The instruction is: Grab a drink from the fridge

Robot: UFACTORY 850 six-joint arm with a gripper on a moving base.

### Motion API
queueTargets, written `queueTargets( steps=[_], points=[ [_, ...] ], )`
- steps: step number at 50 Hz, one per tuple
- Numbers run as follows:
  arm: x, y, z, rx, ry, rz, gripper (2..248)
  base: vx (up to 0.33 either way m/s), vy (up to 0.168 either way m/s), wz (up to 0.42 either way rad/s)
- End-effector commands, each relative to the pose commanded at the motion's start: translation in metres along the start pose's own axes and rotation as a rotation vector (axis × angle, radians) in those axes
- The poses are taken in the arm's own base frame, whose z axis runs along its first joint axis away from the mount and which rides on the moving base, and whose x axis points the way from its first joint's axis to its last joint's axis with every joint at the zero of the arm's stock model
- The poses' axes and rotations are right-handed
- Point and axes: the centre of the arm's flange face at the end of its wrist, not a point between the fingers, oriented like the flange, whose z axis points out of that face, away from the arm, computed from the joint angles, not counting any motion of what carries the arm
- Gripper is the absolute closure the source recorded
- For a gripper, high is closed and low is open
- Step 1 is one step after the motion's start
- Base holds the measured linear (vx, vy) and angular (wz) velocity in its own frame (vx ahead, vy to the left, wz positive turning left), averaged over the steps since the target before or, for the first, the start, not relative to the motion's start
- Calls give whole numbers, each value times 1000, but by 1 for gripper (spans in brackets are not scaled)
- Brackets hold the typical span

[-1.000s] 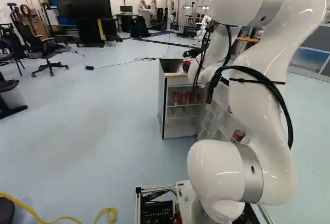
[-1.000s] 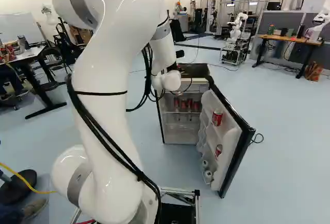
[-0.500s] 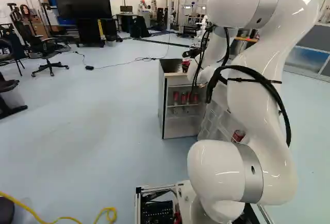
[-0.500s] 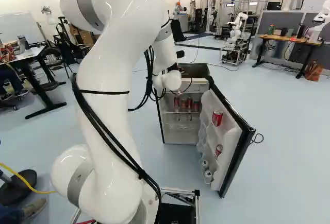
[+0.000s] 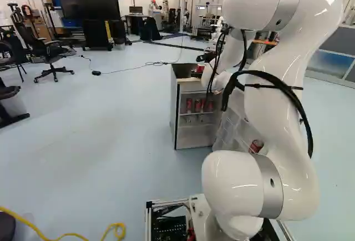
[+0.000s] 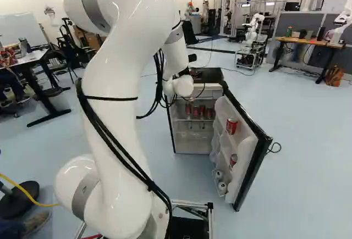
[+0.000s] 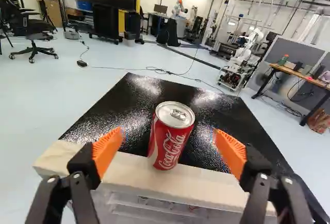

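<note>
Drink can, red, white-lettered, atop fridge, hand spread, seemingly around it

The glossy white arm is ringed with grey bands; black cables are strapped along it, and the black fingers are faced with orange pads.
</note>
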Motion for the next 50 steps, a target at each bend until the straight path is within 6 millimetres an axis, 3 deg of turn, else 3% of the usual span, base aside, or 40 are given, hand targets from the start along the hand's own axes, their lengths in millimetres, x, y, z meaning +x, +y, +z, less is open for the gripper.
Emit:
queueTargets(
  steps=[1, 2, 21, 50],
  points=[
    [0, 0, -1, 0, -1, 0, 27, 0, 0, 0],
    [0, 0, -3, -1, -1, 0, 3, 0, 0, 0],
    [13, 7, -44, -34, 4, 4, 3, 0, 0, 0],
    [20, 53, -94, -235, -57, 103, 3, 0, 0, 0]
  ],
)
